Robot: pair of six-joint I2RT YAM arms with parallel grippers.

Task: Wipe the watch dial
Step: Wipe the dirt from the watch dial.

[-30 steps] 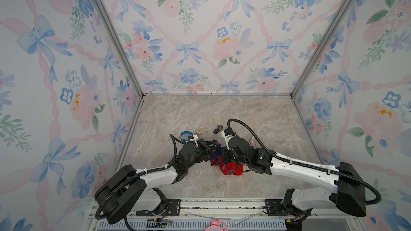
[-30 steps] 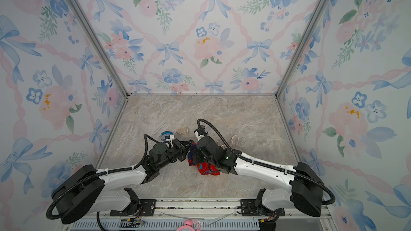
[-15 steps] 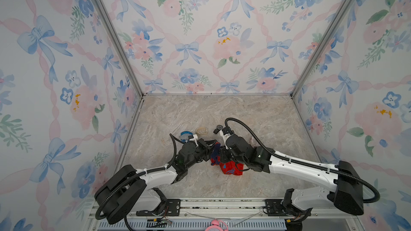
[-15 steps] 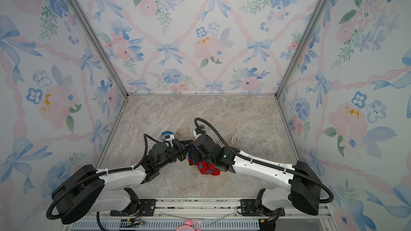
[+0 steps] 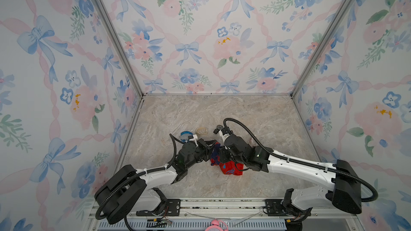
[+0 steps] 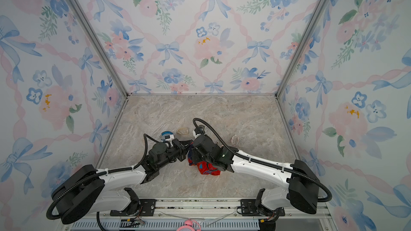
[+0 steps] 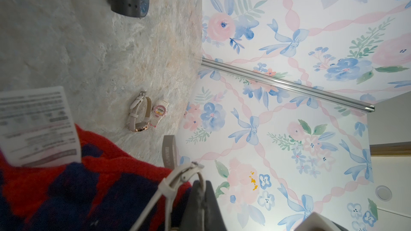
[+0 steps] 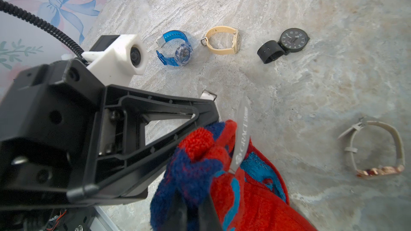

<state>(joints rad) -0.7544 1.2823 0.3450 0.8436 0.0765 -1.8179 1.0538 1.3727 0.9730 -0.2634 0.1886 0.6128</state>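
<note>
My left gripper [image 7: 203,184] is shut on the pale strap of a watch [image 7: 175,178], held above the floor at the middle front. The dial is hidden behind the cloth. A red and blue towel cloth [image 8: 244,196] is bunched up, and my right gripper [image 8: 193,203] is shut on it, pressing it against the tip of the left gripper [image 8: 211,107]. In both top views the left gripper [image 5: 210,146] [image 6: 185,146] and the right gripper [image 5: 219,152] [image 6: 191,152] meet tip to tip. The rest of the cloth [image 5: 230,168] [image 6: 208,168] hangs to the floor.
More watches lie on the marble floor behind the grippers: a blue one [image 8: 178,50], a tan one [image 8: 224,41], a black one [image 8: 287,43], a grey and rose-gold one [image 8: 375,152], and a small pink digital one [image 7: 160,112]. Flowered walls close in three sides.
The right gripper and its cloth have shifted slightly to the left against the held watch. The left arm has stayed in place.
</note>
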